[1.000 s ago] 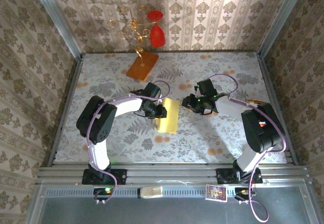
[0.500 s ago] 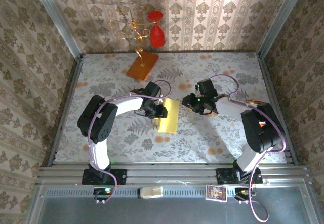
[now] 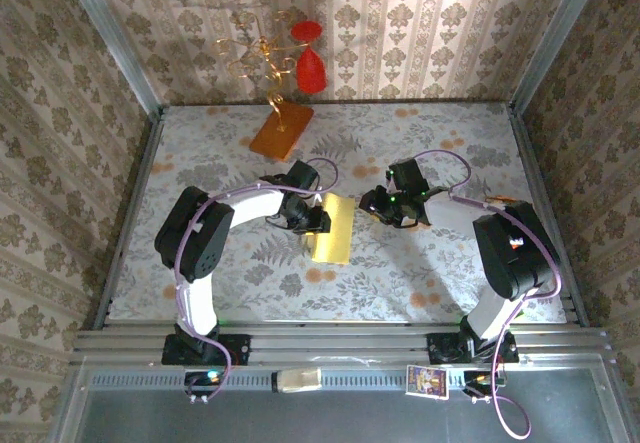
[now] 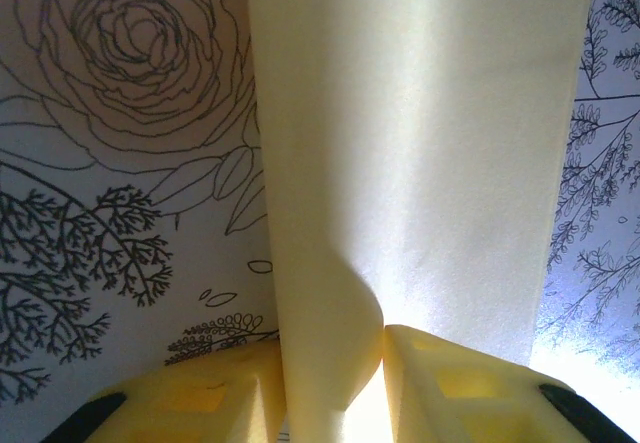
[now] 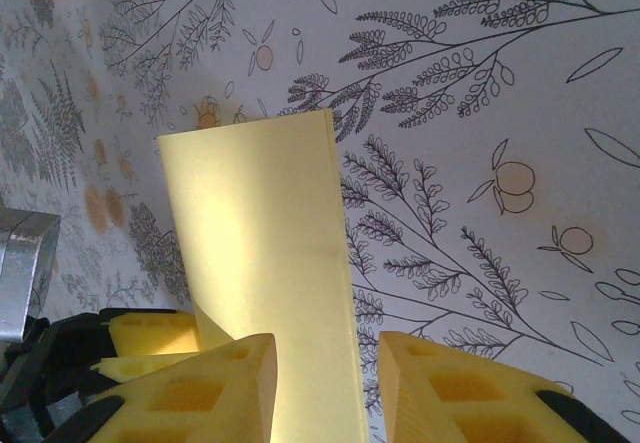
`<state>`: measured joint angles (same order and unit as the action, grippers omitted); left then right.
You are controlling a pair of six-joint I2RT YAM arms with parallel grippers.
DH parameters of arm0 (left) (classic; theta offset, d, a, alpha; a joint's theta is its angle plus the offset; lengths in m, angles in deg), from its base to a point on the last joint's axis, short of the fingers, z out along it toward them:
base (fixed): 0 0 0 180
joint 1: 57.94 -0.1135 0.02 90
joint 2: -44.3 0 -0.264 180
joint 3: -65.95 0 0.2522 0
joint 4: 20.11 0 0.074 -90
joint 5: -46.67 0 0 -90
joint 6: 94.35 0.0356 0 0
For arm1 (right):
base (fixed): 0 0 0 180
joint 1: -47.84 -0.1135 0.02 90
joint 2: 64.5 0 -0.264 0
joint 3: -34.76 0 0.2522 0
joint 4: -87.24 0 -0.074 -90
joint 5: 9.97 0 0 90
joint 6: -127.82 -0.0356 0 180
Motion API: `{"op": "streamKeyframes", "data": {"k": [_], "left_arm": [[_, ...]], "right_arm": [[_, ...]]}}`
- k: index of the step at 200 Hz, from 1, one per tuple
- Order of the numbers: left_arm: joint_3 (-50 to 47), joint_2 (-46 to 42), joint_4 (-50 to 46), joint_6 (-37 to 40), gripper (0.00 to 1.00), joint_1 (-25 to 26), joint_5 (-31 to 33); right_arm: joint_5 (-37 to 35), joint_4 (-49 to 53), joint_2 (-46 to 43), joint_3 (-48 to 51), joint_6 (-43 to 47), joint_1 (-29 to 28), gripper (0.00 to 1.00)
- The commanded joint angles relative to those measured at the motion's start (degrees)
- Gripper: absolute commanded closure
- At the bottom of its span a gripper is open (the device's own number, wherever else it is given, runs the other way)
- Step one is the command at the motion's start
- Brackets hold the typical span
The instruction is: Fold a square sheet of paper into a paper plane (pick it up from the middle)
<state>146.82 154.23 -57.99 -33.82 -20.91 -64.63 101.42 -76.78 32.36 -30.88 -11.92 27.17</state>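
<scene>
Left tool [image 4: 333,341] pinched the paper [image 4: 420,163] edge; right tool [image 5: 327,341], jaws apart and empty, faced along its long axis.

**Even light overhead, hot glow at the left wrist**

The top external view is bright, evenly lit and sharp, with soft shadows under the arms on the table [image 3: 420,273]. In the left wrist view the square sheet of paper [image 4: 420,143] glows near-white at lower centre. A bluish glare washes the lower right, and the bottom edge is blurred. The right wrist view is bright, its upper left perhaps slightly soft.
</scene>
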Motion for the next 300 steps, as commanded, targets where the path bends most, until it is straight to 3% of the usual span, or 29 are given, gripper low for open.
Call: {"op": "streamKeyframes", "data": {"k": [1,63,154,251,300], "left_arm": [[-2.74,7.54,0.23,2.21,0.66,2.01,1.52],[-2.36,8.37,0.09,2.40,0.65,2.42,1.78],[-2.38,8.90,-0.50,1.38,0.65,2.39,3.01],[-3.11,9.25,-0.34,0.19,0.65,2.37,3.31],[-4.32,7.42,0.26,-0.26,0.65,1.93,3.28]], "right_arm": [[0.54,-1.14,0.95,1.09,-0.88,-0.34,0.65],[0.60,-1.08,2.15,0.85,-0.58,-1.54,0.66],[4.23,-2.63,7.53,-1.63,-0.29,-5.99,0.82],[6.35,-2.40,11.48,-3.48,0.49,-6.97,0.85],[5.08,6.90,13.90,-4.91,5.49,-6.52,0.87]]}}
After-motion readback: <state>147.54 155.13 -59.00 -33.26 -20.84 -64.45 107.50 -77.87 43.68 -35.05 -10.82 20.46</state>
